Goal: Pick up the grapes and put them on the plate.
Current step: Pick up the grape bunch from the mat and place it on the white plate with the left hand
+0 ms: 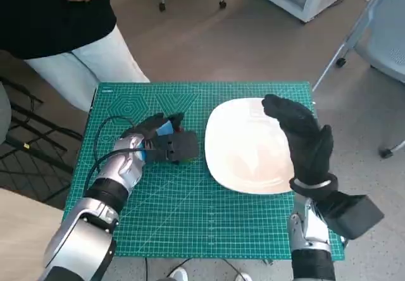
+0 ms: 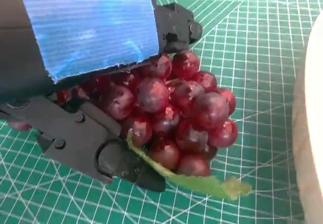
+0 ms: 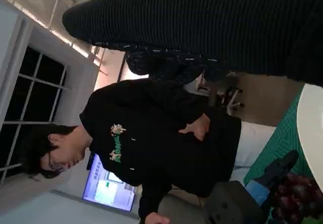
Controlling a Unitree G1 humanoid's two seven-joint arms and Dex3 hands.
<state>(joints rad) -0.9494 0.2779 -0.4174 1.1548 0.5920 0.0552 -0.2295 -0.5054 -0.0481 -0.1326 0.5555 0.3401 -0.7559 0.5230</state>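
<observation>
Left wrist view shows the left hand [image 2: 96, 57] with its fingers open around the grapes [image 2: 176, 118], a red bunch with a green leaf [image 2: 202, 183] poking out. The bunch sits low on the green mat [image 1: 190, 218], just beside the white plate [image 1: 247, 148], with a thin strip of mat between. The right hand [image 1: 304, 138] floats over the far side of the plate, fingers loose and holding nothing. Past the mat's far edge is grey floor [image 1: 240, 34], where a person [image 3: 151, 143] in a black top stands.
</observation>
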